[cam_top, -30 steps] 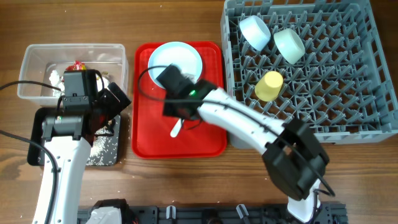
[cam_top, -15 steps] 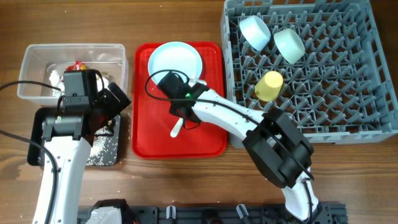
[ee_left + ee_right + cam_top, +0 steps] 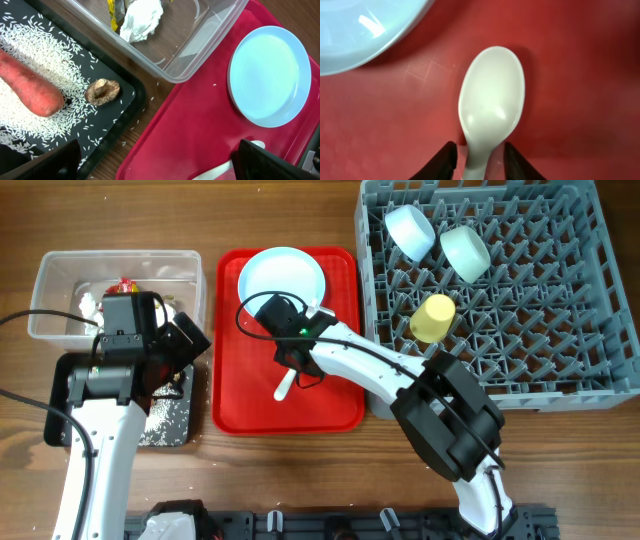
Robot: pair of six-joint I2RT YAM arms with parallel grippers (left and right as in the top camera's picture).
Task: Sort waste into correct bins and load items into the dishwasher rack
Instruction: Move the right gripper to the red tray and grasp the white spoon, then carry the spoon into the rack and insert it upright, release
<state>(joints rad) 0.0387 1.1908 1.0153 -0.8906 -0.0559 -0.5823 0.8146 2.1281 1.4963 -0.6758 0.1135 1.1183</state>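
The white spoon (image 3: pixel 490 107) lies on the red tray (image 3: pixel 240 400), just below the pale blue plate (image 3: pixel 282 280). My right gripper (image 3: pixel 479 161) straddles the spoon's neck, one finger on each side with a thin gap left, so it is open. In the overhead view the right gripper (image 3: pixel 291 360) hides most of the spoon (image 3: pixel 283 388). My left gripper (image 3: pixel 162 165) hangs wide open and holds nothing, over the red tray's left edge. The carrot (image 3: pixel 25 87), rice (image 3: pixel 45 55) and a brown lump (image 3: pixel 102 91) lie in the black tray (image 3: pixel 170 430). Tissue (image 3: pixel 142 17) lies in the clear tub (image 3: pixel 60 270).
The grey rack (image 3: pixel 560 330) at the right holds two bowls (image 3: pixel 410 230) (image 3: pixel 465 252) and a yellow cup (image 3: pixel 433 317). A yellow wrapper (image 3: pixel 114 10) sits in the tub. My right arm stretches across the red tray from the lower right.
My right wrist swung round and settled over the spoon, and its jaws have narrowed around the spoon's neck. The left arm has not moved.
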